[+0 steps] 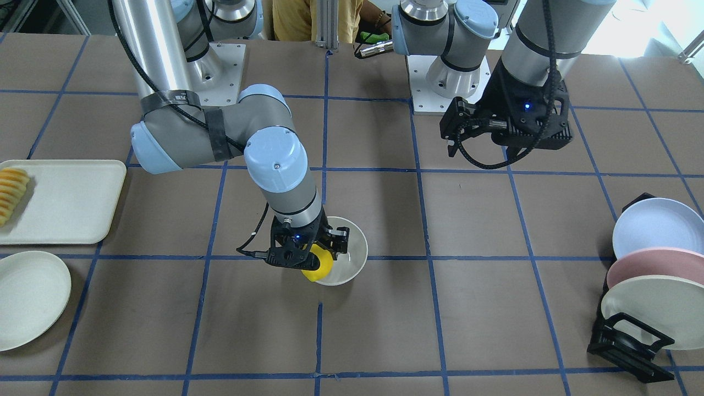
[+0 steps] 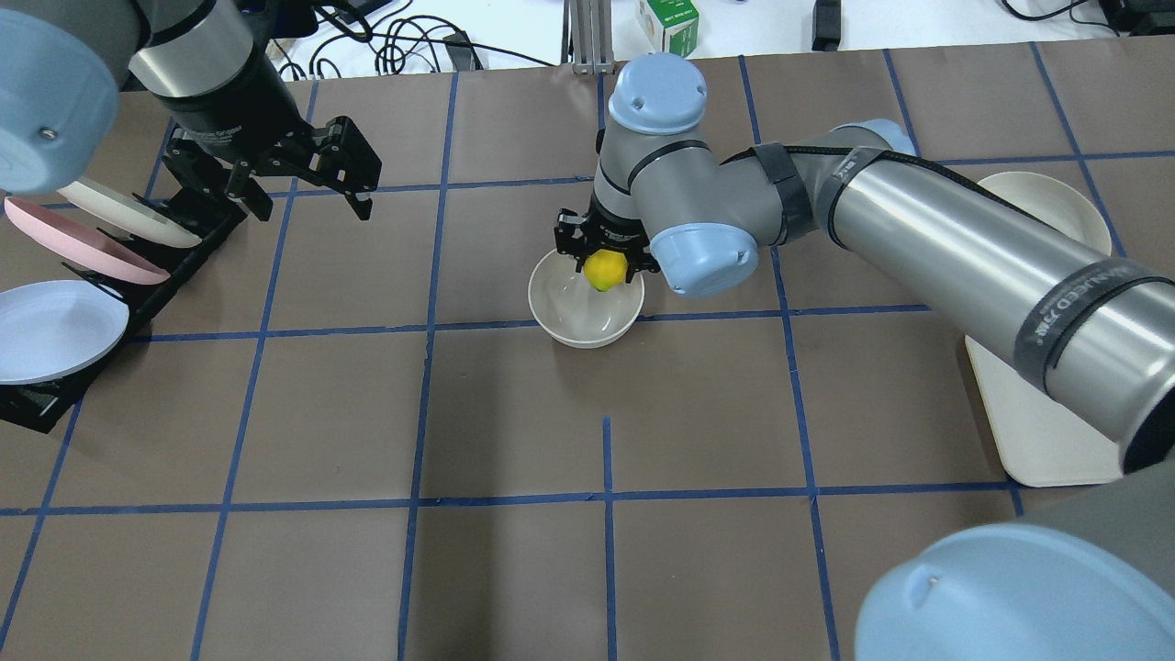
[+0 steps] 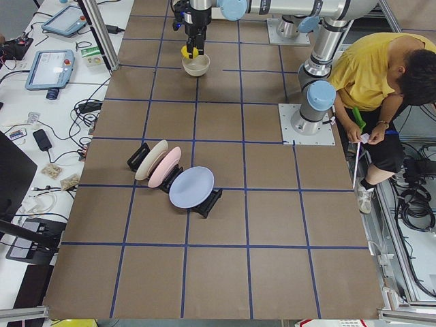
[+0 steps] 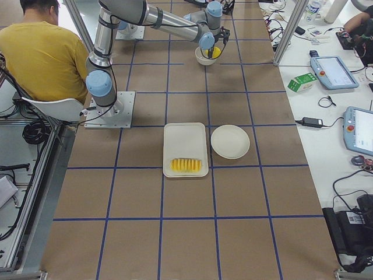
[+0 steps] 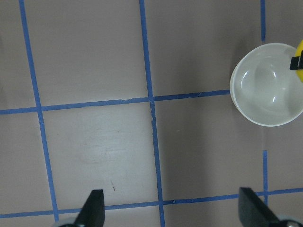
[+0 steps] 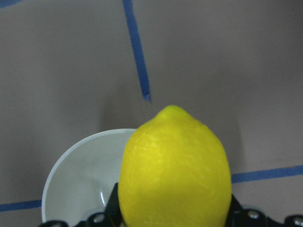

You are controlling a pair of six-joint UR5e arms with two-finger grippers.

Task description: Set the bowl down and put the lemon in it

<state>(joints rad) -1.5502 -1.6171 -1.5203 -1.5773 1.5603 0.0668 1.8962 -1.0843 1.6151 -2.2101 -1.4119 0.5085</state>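
Observation:
The off-white bowl (image 2: 578, 317) stands upright on the brown table near its middle; it also shows in the front view (image 1: 355, 256) and the left wrist view (image 5: 267, 90). My right gripper (image 2: 606, 266) is shut on the yellow lemon (image 2: 604, 270) and holds it just above the bowl's rim, on the side away from my base. The lemon fills the right wrist view (image 6: 175, 170) with the bowl (image 6: 78, 179) below it. In the front view the lemon (image 1: 319, 268) overlaps the bowl's edge. My left gripper (image 2: 307, 197) is open and empty, high above the table, left of the bowl.
A black rack with pastel plates (image 2: 83, 275) stands at the table's left end. A flat off-white plate (image 1: 27, 297) and a tray (image 1: 71, 203) with sliced yellow-orange food (image 1: 11, 192) lie at the right end. A person in yellow (image 3: 371, 75) sits behind my bases.

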